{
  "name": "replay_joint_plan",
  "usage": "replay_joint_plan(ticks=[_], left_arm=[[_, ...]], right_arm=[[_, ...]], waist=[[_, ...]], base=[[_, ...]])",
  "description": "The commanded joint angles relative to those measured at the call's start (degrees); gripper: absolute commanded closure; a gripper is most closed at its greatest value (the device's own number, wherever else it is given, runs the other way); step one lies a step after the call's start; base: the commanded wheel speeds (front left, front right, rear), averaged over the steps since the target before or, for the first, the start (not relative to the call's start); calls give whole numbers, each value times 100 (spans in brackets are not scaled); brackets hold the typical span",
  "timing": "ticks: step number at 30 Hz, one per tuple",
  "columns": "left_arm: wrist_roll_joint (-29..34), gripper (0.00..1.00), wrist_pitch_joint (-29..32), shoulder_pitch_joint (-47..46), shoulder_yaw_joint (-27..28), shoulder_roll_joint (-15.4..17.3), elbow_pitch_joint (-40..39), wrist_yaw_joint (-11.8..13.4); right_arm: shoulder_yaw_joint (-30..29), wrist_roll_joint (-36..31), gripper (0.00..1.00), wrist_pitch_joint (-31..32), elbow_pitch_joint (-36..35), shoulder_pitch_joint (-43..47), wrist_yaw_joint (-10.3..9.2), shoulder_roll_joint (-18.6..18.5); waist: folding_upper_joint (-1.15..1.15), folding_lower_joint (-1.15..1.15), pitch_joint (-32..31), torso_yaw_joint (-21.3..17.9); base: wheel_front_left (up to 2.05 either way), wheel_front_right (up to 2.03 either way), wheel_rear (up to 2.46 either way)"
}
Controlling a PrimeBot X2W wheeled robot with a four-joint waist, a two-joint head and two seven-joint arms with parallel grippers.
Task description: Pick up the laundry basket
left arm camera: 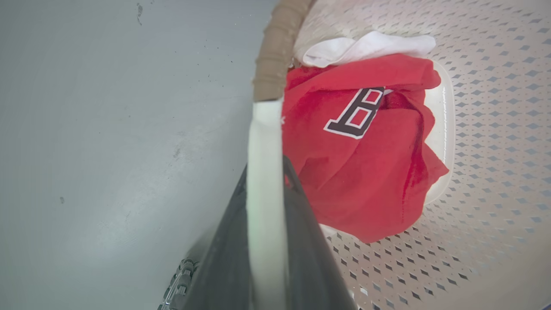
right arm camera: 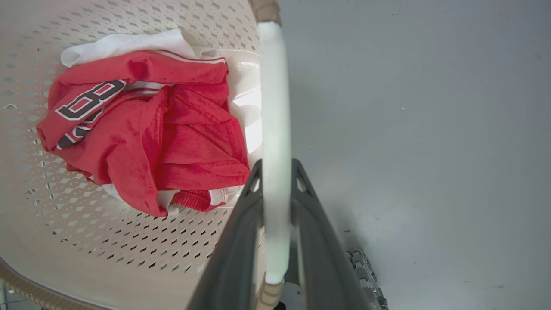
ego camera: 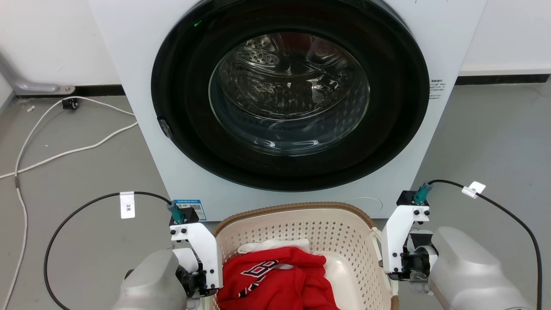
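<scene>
So the laundry basket (ego camera: 297, 209) is right at the foot of a front-loading washing machine (ego camera: 129, 51). Its far brown rim sits just below the machine's lower edge, with one arm at each side. I can't tell if its bottom is on the grey floor (ego camera: 486, 142) or a bit off it.

The left gripper (left arm camera: 266, 168) is clenched on the white side handle (left arm camera: 263, 129), one dark finger pressed against each face of it. The right gripper (right arm camera: 277, 165) is doing the same on the opposite handle (right arm camera: 273, 86).

Other stuff around:
- The machine's round door (ego camera: 288, 94) is closed and you can see the steel drum through the glass. The machine front is the closest thing to the basket's far rim.
- A white cable (ego camera: 64, 153) snakes across the floor off the machine's left corner, well apart from the basket.
- A black cable (ego camera: 77, 211) with a paper tag loops off the left wrist, and another one (ego camera: 508, 211) comes off the right. Both arc outward, away from the basket.
- In the basket there's a crumpled red jersey (ego camera: 275, 280), with a white garment (ego camera: 275, 245) tucked against the far wall.

The head view gives you the machine, the cables and the white wrist brackets. The wrist views are where the fingers on the handles and the perforated walls show up close. The left one catches a black, white-edged character on the jersey, either a B or an 8. The right one also shows the jersey's stitched hems and a bare patch of the basket's glossy bottom beside them.
</scene>
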Motion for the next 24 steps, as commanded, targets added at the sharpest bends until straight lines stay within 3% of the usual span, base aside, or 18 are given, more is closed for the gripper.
replay_joint_plan(ticks=[1,24], left_arm=[[-58,100,-18,-22,-17,-225,-83,-70],[-164,100,71,80,-79,-258,-86,-61]], right_arm=[[-40,-7,100,-13,-71,4,72,196],[-294,-140,100,122,-71,95,73,225]], waist=[[0,0,-1,4],[0,0,-2,34]], base=[[0,0,0],[0,0,0]])
